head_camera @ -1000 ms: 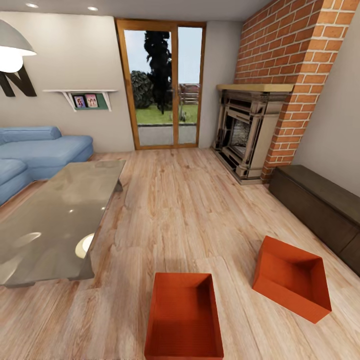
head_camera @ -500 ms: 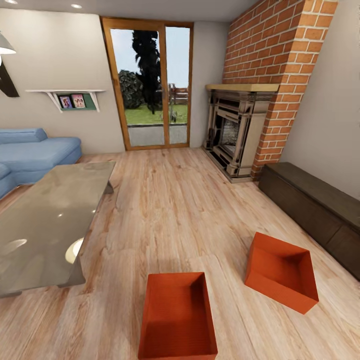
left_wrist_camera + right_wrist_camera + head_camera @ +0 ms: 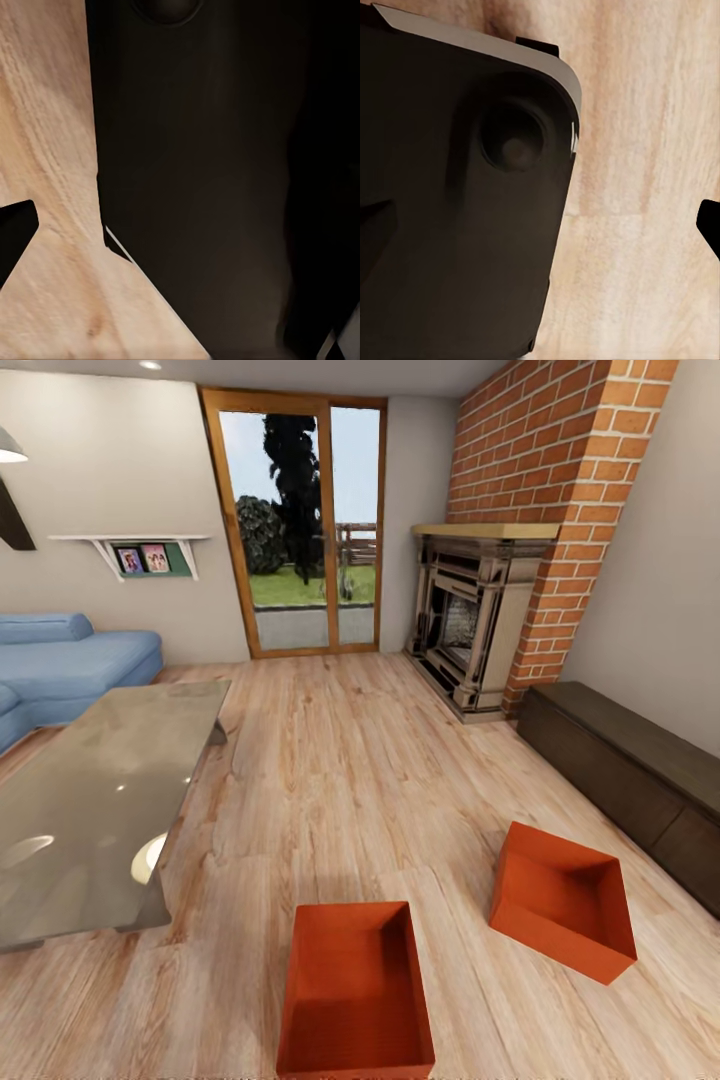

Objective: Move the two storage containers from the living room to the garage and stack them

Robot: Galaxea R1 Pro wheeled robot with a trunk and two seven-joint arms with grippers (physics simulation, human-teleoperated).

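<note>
**Robot settles in front of the two bins**

Low in the head view, the two storage containers sit on the light wood plank floor (image 3: pixel 330 780) of the living room. One container (image 3: pixel 355 988) lies at the bottom centre, squarely facing the camera; the other container (image 3: pixel 563 900) rests at the lower right, turned at an angle, well apart from the first and near the dark low cabinet (image 3: pixel 630 770). The glass table (image 3: pixel 95 800) fills the left, with the blue sofa (image 3: pixel 70 665) behind it and the brick fireplace (image 3: pixel 475 615) at upper right.

Compared with a second ago, the whole picture has slid leftward and then nearly stopped, so the camera turned and has steadied; the bins themselves lie as before. That suggests the approach is ending and a pickup comes next.

Both wrist views show dark robot bodywork over the planks; whether either set of jaws is open or closed cannot be told.
</note>
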